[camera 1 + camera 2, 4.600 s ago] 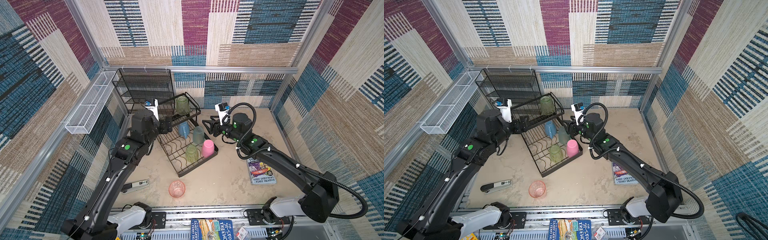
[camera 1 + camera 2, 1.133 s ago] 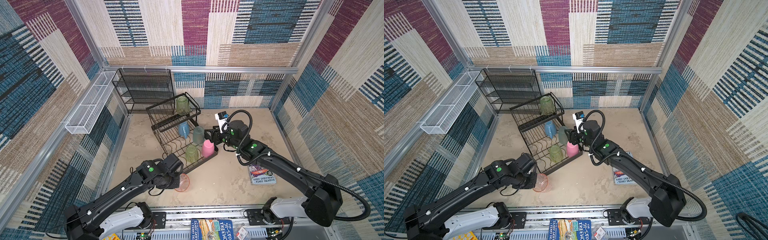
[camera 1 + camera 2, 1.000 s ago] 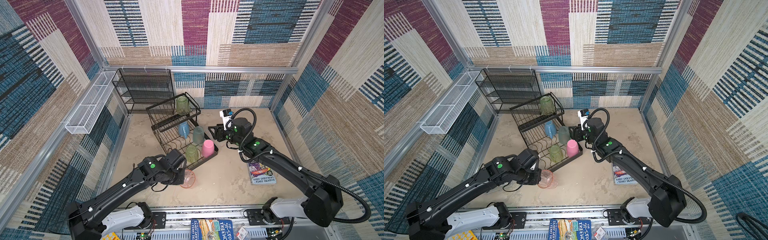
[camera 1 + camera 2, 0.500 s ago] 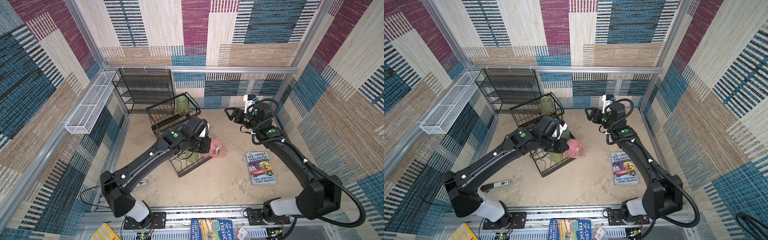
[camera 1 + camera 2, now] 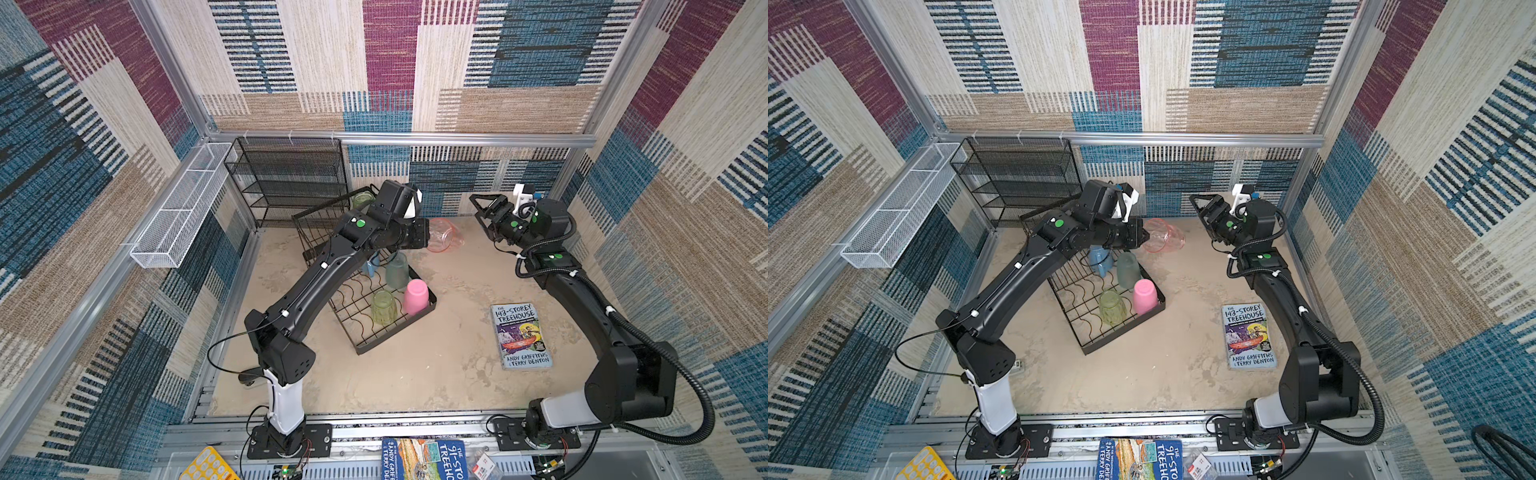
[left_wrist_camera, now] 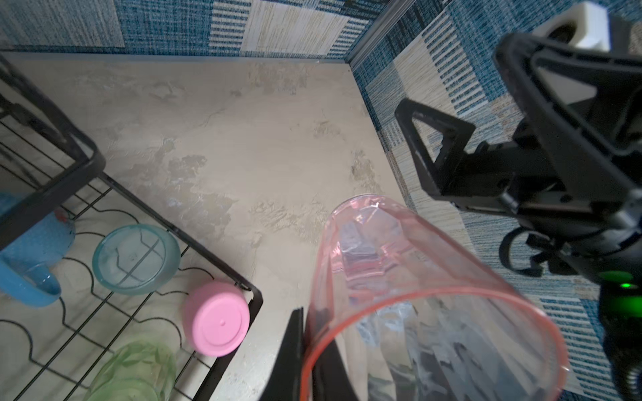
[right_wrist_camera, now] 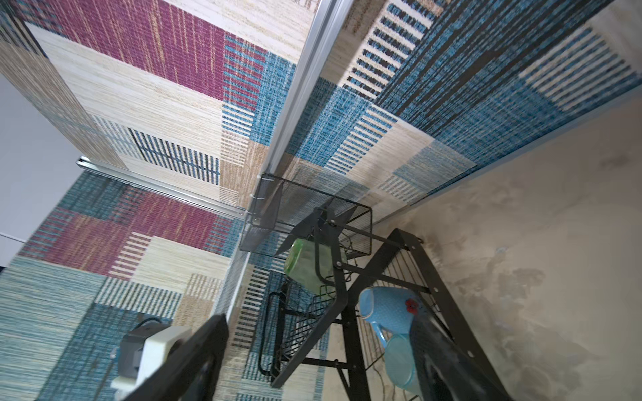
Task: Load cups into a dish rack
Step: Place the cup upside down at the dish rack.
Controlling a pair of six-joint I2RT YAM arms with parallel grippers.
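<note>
Left wrist view: left claw (image 6: 309, 350) pinched together on the wall of the translucent pink cup (image 6: 399, 277) at its rim, one finger outside, the other showing dark through the plastic inside. Cup lies on its side, clear of the surface (image 6: 243, 139), mouth toward this camera, base pointing at the right claw (image 6: 455, 76). Nothing else touches the cup.

Both top views: cup held at upper centre of the frame, just right of the raised basket of the dish rack (image 5: 397, 328), between the two claws and apart from the right one. It hangs over bare surface, outside the rack's lower tray.

Right claw: fingers spread wide, nothing between them. Right wrist view agrees, with only wall and rack showing in the gap. In the top views it hovers right of upper centre, tips aimed toward the cup, touching nothing.

Rack contents, top view:
- opaque pink cup (image 5: 415, 296) and green cup (image 5: 383, 306) side by side at the tray's lower right corner, pink one base up
- grey-teal cup (image 5: 397, 271) just above them in frame, base up
- blue mug (image 5: 371, 264) beside it, partly under the left arm (image 5: 316, 286)
- a second green cup (image 5: 362, 199) in the raised basket, mostly hidden by the wrist

Book (image 5: 521, 336) lies flat on the surface at right, well apart from the rack.
</note>
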